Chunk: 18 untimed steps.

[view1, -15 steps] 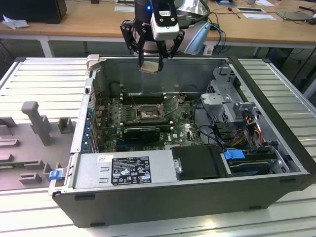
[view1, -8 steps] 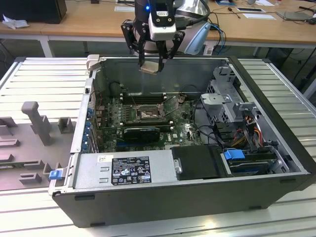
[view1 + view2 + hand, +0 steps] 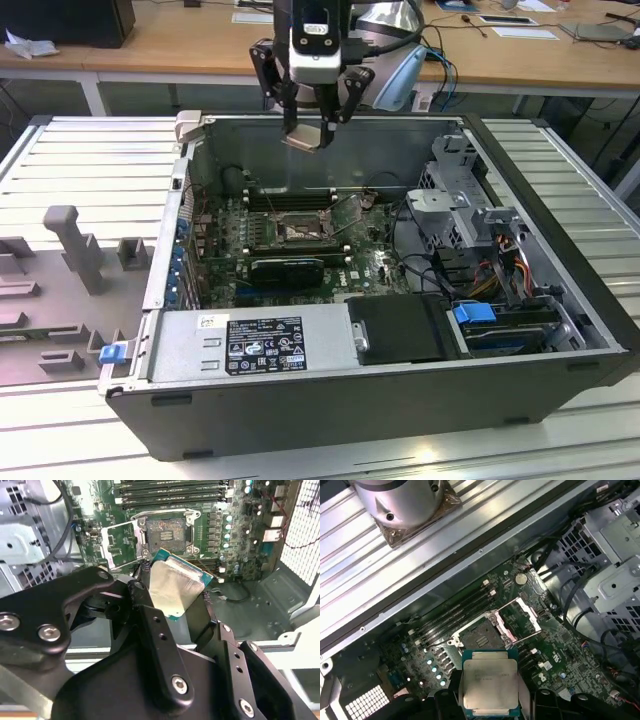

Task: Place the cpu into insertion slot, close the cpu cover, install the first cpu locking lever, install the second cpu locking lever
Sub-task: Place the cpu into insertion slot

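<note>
Looking down into a computer case (image 3: 400, 400) resting open side up on the ribbed metal counter (image 3: 80, 150). Holding a green circuit board (image 3: 372, 265) on its floor, with a silver power supply (image 3: 250, 345) and a black drive bay (image 3: 400, 330) filling the near edge, and a tangle of cables (image 3: 500, 262) running along the exterior view's right. Carrying, on that board, the insertion slot (image 3: 297, 230) (image 3: 167, 530) (image 3: 477, 639), with long memory slots (image 3: 290, 198) just behind it and a black ribbed card (image 3: 285, 268) just in front.

Showing, in both wrist views, the slot's tan-gold pin field lying bare, with the cpu cover (image 3: 120, 542) (image 3: 520, 620) standing tilted open beside the slot.

Gripping the cpu (image 3: 305, 137) (image 3: 172, 587) (image 3: 487, 685) by two opposite edges in the end effector (image 3: 308, 130), with the fingers (image 3: 145, 605) narrowed onto the chip. Hanging tilted near the case's far wall in the exterior view, high over the board, well apart from the slot and touching nothing else. Turning the chip's pale metal face toward both wrist cameras, with a green edge peeking round it.
</note>
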Motion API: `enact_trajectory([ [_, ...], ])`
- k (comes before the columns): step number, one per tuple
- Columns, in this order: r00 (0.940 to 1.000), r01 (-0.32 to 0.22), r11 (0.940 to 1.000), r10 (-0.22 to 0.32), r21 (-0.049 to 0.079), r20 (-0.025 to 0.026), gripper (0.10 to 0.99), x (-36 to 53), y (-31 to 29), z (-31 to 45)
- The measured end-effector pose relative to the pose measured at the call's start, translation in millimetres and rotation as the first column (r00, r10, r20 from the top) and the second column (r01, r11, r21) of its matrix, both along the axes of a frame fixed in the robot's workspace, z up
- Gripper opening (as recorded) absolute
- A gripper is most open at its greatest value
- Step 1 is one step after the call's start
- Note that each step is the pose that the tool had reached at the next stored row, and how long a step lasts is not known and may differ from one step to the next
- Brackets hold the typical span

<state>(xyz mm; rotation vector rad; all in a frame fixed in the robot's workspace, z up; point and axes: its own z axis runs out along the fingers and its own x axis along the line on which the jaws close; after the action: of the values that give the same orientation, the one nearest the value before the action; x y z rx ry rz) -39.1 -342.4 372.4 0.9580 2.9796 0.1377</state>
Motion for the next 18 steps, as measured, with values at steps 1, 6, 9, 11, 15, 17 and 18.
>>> enact_trajectory([
  [1,0.9996,0.027,0.9996,-0.027,0.0,0.0,0.529,0.0,0.0,-0.2],
  [6,0.9938,0.111,0.9938,-0.111,0.0,0.0,0.529,0.0,0.0,-0.8],
  [9,0.9843,0.177,0.9843,-0.177,0.0,0.0,0.529,0.0,0.0,-0.9],
  [11,0.9784,0.207,0.9784,-0.207,0.0,0.0,0.529,0.0,0.0,-1.0],
  [15,0.968,0.251,0.968,-0.251,0.0,0.0,0.529,0.0,0.0,-1.0],
  [17,0.9641,0.266,0.9641,-0.266,0.0,0.0001,0.529,0.0,0.0,-1.1],
  [18,0.9622,0.272,0.9622,-0.272,0.0,0.0,0.529,0.0,0.0,-1.1],
])
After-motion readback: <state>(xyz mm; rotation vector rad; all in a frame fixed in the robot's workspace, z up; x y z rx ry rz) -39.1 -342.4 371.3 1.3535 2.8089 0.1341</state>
